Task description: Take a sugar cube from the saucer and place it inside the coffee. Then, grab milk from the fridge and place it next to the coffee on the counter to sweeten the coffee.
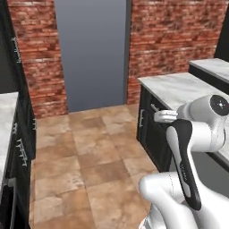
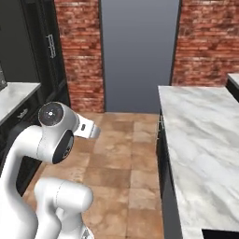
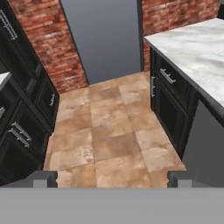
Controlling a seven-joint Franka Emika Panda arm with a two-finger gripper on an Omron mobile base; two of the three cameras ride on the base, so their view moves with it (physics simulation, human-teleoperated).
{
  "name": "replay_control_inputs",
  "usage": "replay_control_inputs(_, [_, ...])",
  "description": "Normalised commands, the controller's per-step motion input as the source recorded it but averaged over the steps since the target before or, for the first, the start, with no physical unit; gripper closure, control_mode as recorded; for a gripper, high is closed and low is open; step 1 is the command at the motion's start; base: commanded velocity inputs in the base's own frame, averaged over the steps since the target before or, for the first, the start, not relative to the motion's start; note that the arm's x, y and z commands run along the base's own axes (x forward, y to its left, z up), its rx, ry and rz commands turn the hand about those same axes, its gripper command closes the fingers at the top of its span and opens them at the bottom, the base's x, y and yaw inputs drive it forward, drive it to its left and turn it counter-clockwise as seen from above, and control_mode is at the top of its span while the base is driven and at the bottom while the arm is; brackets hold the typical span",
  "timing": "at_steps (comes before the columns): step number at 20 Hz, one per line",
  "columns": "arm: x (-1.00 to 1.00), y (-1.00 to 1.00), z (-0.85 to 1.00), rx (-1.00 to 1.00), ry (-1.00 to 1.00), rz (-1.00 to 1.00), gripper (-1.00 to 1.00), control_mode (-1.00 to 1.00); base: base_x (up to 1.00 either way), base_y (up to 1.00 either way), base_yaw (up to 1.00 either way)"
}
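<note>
the bench (image 2: 205, 149) is the one task thing in sight: a long white marble top with soft grey veins, set over dark cabinets (image 3: 168, 94) with thin silver handles (image 3: 167, 76). in the right base view it runs up the right side, from the lower edge toward the brick wall (image 2: 205, 42). in the left base view it lies at the right, behind the white arm (image 1: 197, 134). in the hand view it sits at the upper right, its dark cabinet fronts facing the tiled floor (image 3: 109, 131).

the gripper (image 3: 112, 178) is spread wide and holds nothing. its two small dark fingertips (image 3: 41, 178) stand far apart at the bottom of the hand view, with bare brown floor tiles between them. it hangs over the aisle, apart from the bench.

a flat grey panel (image 2: 140, 56) stands between the brick sections at the far end of the aisle. more dark cabinets (image 3: 22, 109) line the other side.
</note>
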Motion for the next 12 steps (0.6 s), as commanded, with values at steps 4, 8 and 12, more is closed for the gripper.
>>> replay_control_inputs(4, [0.0,0.0,0.0,0.0,0.0,0.0,-1.0,1.0,1.0,0.0,0.03])
replay_control_inputs(8, [0.0,0.0,0.0,0.0,0.0,0.0,-1.0,1.0,1.0,0.0,0.01])
replay_control_inputs(12, [0.0,0.0,0.0,0.0,0.0,0.0,-1.0,1.0,1.0,0.0,0.0])
